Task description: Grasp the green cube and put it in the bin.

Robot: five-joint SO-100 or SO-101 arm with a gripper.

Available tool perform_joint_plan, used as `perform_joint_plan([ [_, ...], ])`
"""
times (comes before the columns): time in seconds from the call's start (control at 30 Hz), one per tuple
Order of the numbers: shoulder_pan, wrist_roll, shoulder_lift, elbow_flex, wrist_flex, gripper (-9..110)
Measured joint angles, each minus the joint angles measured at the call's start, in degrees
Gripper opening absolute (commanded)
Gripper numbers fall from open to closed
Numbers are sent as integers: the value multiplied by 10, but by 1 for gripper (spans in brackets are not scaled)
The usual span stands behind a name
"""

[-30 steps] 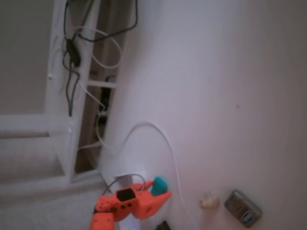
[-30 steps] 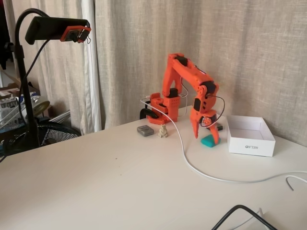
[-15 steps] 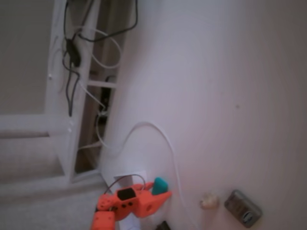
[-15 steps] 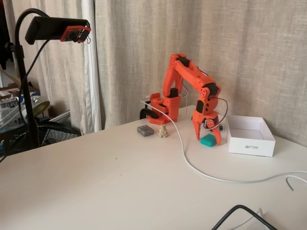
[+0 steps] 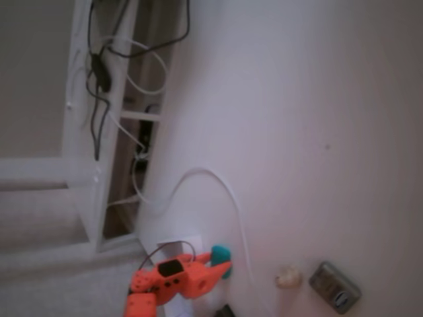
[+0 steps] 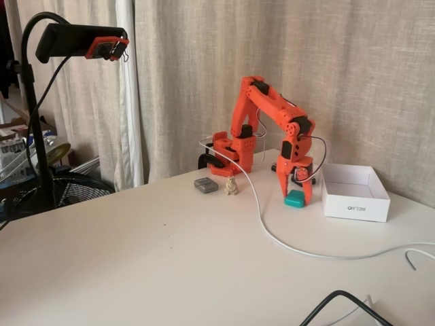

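Green cube [image 6: 295,200]: set on the white table [image 6: 149,265], just left of the bin [image 6: 355,193] in this fixed view. Orange gripper [image 6: 295,197]: lowered, jaws straddling the cube; firm closure cannot be told.

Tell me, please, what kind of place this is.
Probably a room at home, not a lab: beige curtains hang behind a white table, a fan stands at the left, and a hobby orange arm works here.
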Motion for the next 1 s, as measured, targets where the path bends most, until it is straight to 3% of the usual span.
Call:
perform_joint_plan([
  [0.17, 1, 4, 4, 4, 4, -8],
  [0.57, 10, 4, 30, 14, 2, -8],
  [1.0, 12, 3, 166, -9, -124, -8],
])
